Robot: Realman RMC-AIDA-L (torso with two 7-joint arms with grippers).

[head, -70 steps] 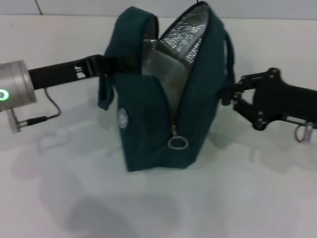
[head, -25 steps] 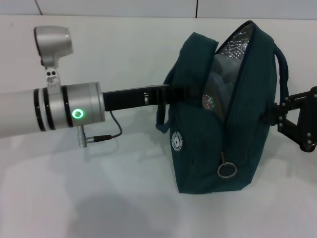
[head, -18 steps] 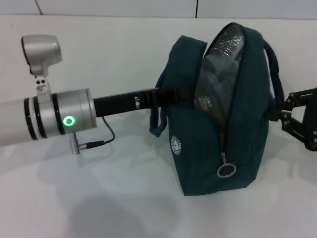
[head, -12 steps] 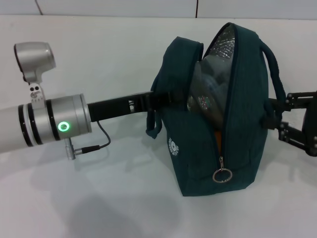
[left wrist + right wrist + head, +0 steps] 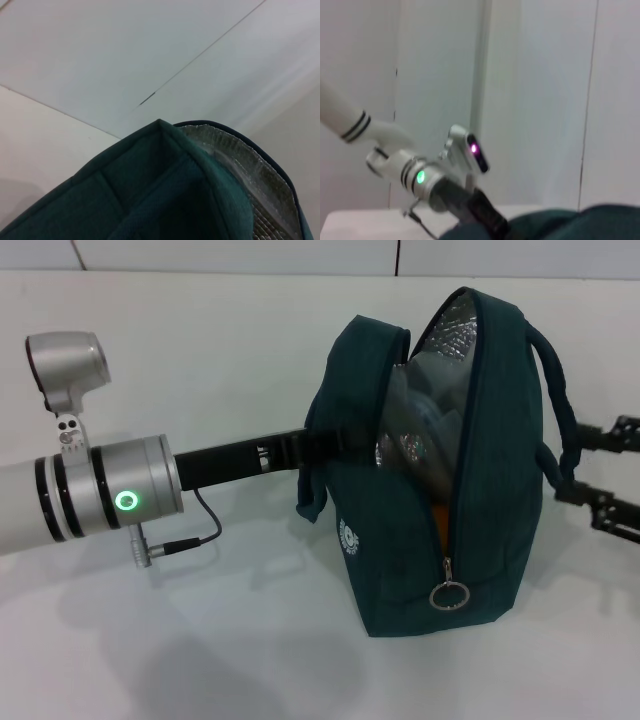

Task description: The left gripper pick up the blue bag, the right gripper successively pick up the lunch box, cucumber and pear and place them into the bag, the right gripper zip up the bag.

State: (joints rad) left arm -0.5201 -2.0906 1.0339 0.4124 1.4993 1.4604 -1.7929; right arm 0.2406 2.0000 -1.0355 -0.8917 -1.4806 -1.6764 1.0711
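The blue bag [image 5: 420, 540] stands upright at centre right, its top unzipped and the silvery lining [image 5: 450, 340] showing. My left gripper [image 5: 318, 445] reaches in from the left and is shut on the bag's left handle. Inside the opening I see the lunch box [image 5: 410, 445] with its small label, and below it an orange sliver of the pear [image 5: 438, 520]. The cucumber is hidden. The zipper's ring pull [image 5: 448, 595] hangs low on the front seam. My right gripper [image 5: 592, 468] is open just right of the free right handle [image 5: 555, 380]. The left wrist view shows bag fabric [image 5: 150, 190].
The white table [image 5: 250, 640] runs all around the bag, with a wall seam behind. The left arm's silver barrel [image 5: 100, 500] and its cable lie across the left side. The right wrist view shows the left arm [image 5: 430, 182] beyond the bag's edge [image 5: 590, 222].
The left arm pulled the bag a little to the left and it settled. The right gripper opened, came off the bag's right side and drew back to the right.
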